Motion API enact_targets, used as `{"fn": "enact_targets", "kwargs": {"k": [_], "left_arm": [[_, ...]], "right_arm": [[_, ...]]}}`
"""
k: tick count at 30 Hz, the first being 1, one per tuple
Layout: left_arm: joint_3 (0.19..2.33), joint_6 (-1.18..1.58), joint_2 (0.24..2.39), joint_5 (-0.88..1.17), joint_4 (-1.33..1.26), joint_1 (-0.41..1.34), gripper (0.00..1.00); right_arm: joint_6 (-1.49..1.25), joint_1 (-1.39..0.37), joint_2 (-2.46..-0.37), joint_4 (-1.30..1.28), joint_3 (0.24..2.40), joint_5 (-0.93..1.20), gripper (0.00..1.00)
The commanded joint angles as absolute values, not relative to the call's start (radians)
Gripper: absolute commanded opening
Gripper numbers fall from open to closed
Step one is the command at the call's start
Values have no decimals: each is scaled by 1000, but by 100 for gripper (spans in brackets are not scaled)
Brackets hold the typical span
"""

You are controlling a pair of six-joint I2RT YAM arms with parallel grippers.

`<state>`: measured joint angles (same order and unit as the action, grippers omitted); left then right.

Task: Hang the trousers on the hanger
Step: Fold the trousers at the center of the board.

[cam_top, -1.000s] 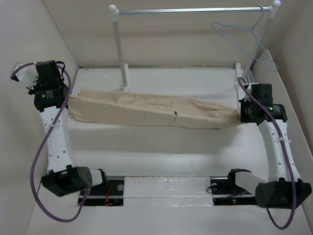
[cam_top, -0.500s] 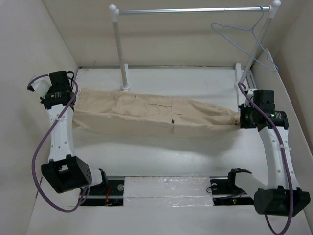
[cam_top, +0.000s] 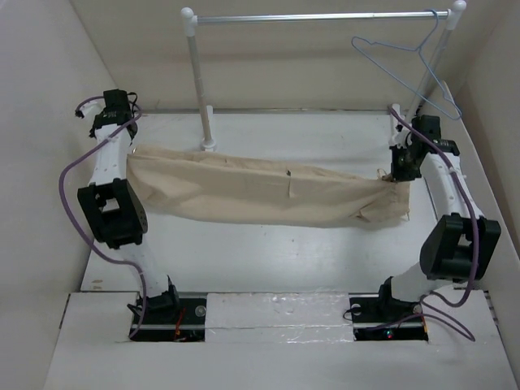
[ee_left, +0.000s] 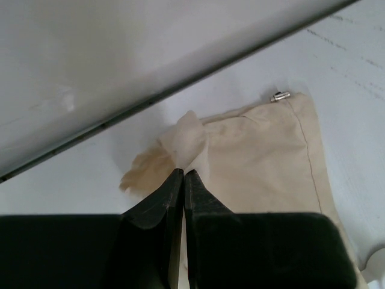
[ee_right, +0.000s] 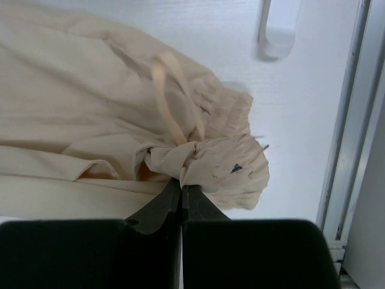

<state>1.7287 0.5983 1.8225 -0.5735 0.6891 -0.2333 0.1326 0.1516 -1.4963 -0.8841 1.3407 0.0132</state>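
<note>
The beige trousers hang stretched between my two grippers, lifted above the table and sagging in the middle. My left gripper is shut on the trousers' left end; in the left wrist view it pinches a fold of the cloth. My right gripper is shut on the bunched right end; in the right wrist view it grips crumpled cloth with a drawstring. The pale blue wire hanger hangs by its hook from the rack's bar at the back right, above my right gripper.
A rack with white posts and a silver bar stands at the back of the table. Its right post's foot shows in the right wrist view. White walls enclose the table on the left, back and right.
Both arms have reached further back and come down, carrying the trousers towards the rack. The cloth now hangs lower in the middle, and both grippers stay shut on its ends.
</note>
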Motion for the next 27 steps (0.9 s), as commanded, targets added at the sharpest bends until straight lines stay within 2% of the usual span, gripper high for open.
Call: {"fn": "enact_targets", "kwargs": {"k": [1, 7, 13, 14, 15, 16, 18, 19, 20, 21, 24, 26, 27], "left_arm": [[1877, 562, 1888, -601, 689, -233, 0], [2120, 545, 2119, -604, 718, -201, 0], [2210, 532, 2270, -621, 718, -201, 0], [2206, 519, 2281, -614, 712, -201, 2], [2194, 508, 2290, -576, 698, -212, 24], [2191, 502, 2299, -551, 695, -212, 43], [2180, 494, 2290, -506, 687, -244, 81], [2168, 494, 2258, -494, 680, -253, 85], [2155, 489, 2238, -473, 667, -253, 89], [2139, 492, 2215, -447, 661, -267, 90], [2067, 505, 2120, -427, 655, -267, 90], [1973, 546, 2013, -434, 643, -267, 84], [1839, 557, 1975, -427, 609, -267, 80]], "right_arm": [[120, 179, -1555, -770, 1426, -8, 0], [87, 199, -1693, -700, 1540, -8, 0], [48, 140, -1882, -643, 1644, -37, 0], [38, 140, -1929, -641, 1652, -34, 7], [29, 127, -1942, -629, 1651, -25, 17], [26, 118, -1948, -623, 1643, -14, 41], [18, 103, -1910, -583, 1606, -17, 72], [15, 89, -1882, -568, 1554, -20, 91], [11, 89, -1853, -561, 1527, -15, 97], [2, 89, -1791, -552, 1502, 24, 100], [2, 66, -1650, -540, 1382, 54, 100], [2, 55, -1571, -528, 1269, 78, 100], [3, 45, -1536, -516, 1232, 109, 100]]}}
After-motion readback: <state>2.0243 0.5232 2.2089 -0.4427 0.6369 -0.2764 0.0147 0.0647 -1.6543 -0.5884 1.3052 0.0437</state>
